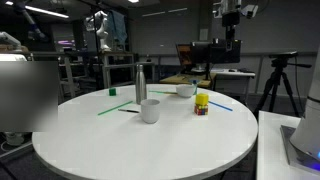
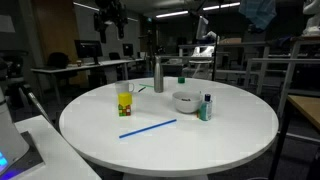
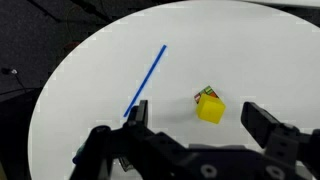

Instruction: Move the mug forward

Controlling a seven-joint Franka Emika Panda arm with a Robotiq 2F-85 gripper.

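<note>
Gripper [image 3: 192,110] above the table, black jaws spread wide, holding nothing
Fingers frame a small yellow block [image 3: 210,107] and a thin blue straw [image 3: 147,78] on the smooth round white table [image 3: 90,70]. In an exterior view, the glossy white cylindrical mug [image 1: 150,110] stands near the tall steel bottle [image 1: 140,82], with the low white bowl [image 1: 186,90] behind

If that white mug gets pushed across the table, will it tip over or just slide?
Probably slides: the mug looks squat and stands upright on a smooth table. It looks ceramic, so likely stiff, and a knock could chip it.
</note>
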